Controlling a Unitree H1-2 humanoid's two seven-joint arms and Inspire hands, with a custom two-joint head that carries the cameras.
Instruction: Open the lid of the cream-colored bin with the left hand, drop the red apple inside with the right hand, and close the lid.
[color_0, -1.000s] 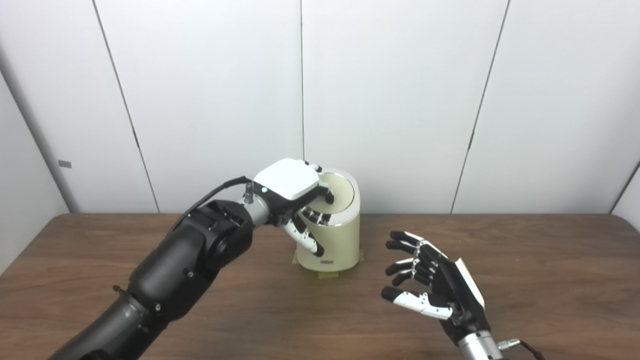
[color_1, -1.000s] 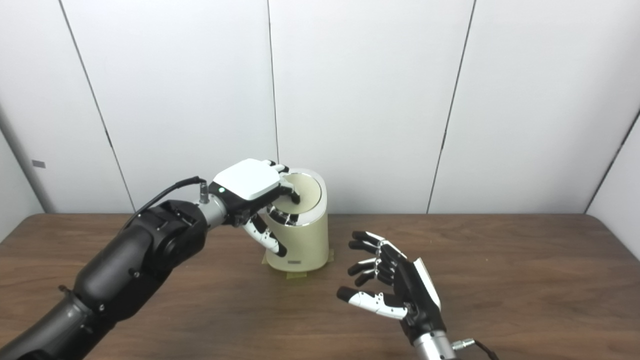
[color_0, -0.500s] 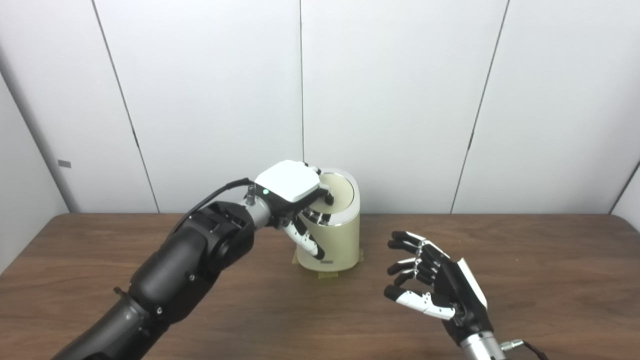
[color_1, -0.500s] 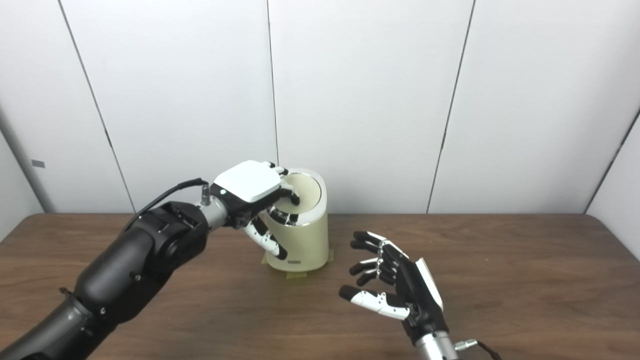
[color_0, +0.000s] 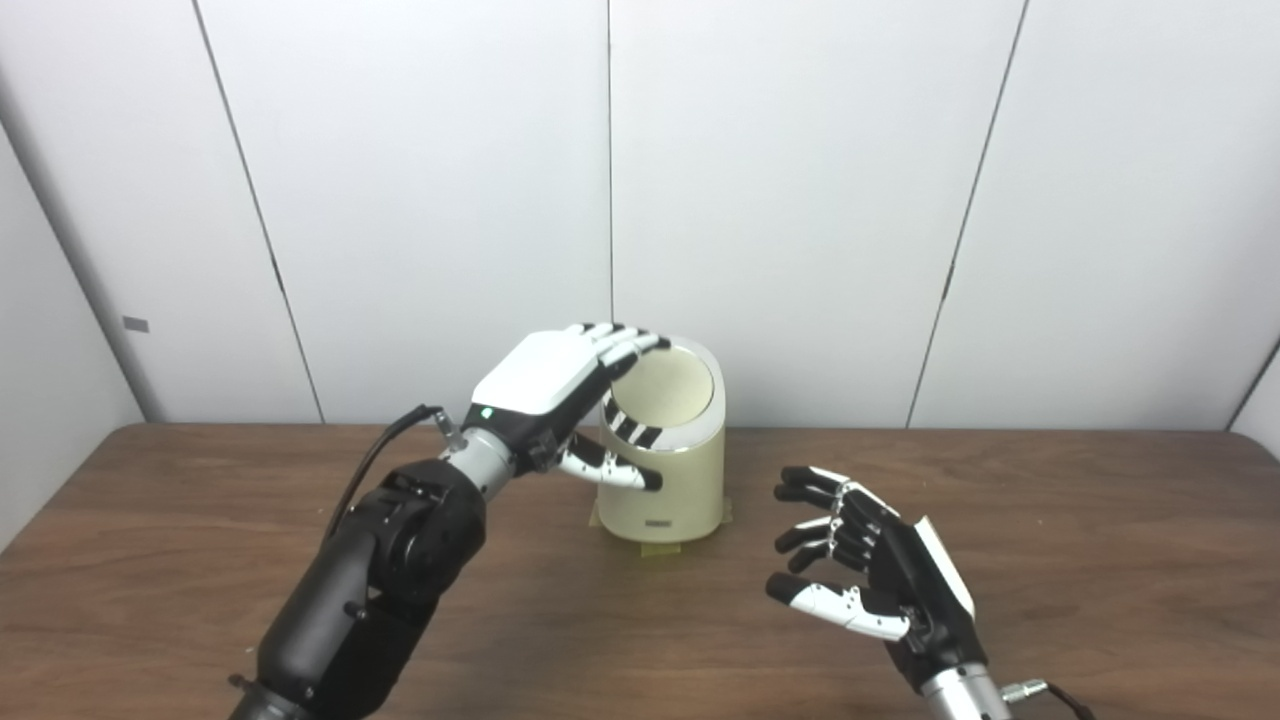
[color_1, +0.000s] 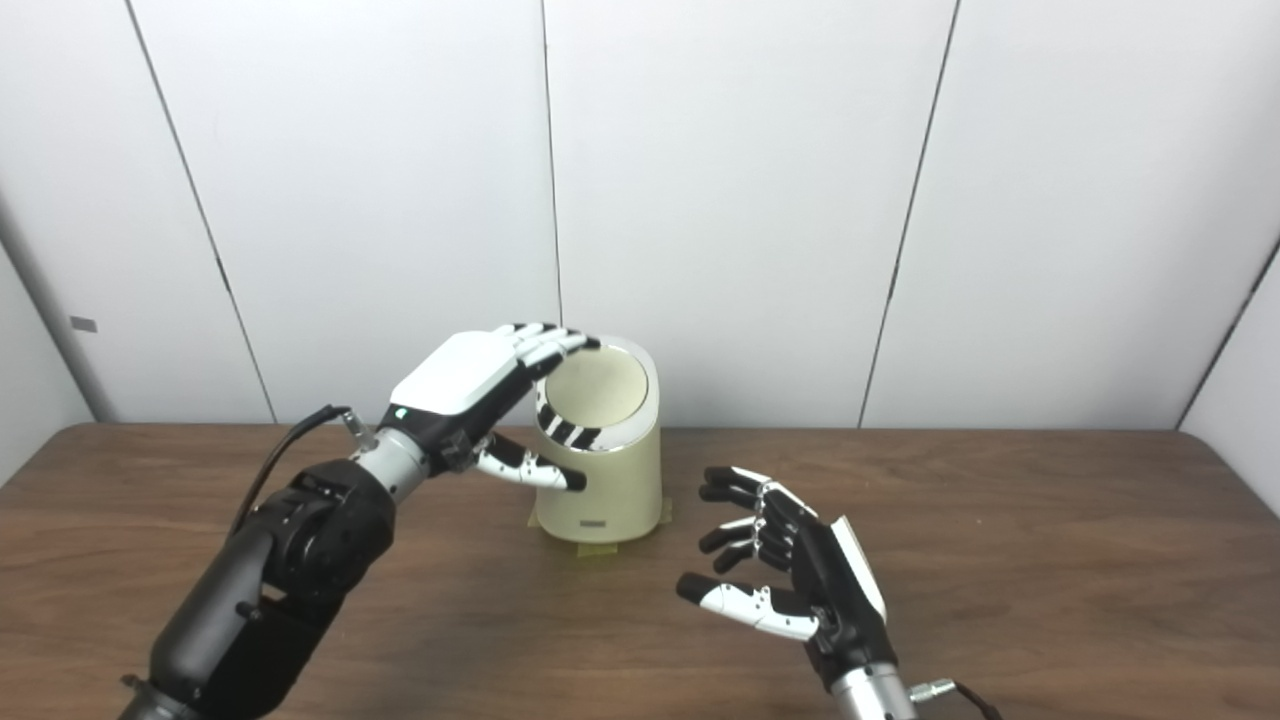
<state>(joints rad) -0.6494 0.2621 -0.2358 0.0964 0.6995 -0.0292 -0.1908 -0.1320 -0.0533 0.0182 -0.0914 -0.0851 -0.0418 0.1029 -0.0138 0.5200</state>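
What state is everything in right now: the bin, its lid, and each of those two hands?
cream-colored bin: upright on the table, on a tan patch.
lid: on the bin, no gap visible, disc tilted toward the camera.
left hand: open, fingers extended over the lid's left edge, holding nothing.
right hand: part open, fingers curled, empty, right of the bin.
red apple: not visible.

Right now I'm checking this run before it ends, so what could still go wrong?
The left hand is open beside the lid of the cream bin, fingers near its rim; a careless withdrawal could nudge the bin or catch the lid. No apple shows, and the right hand is part open, empty; whether the apple went in cannot be confirmed. The lid looks closed, but its seating is hard to judge.
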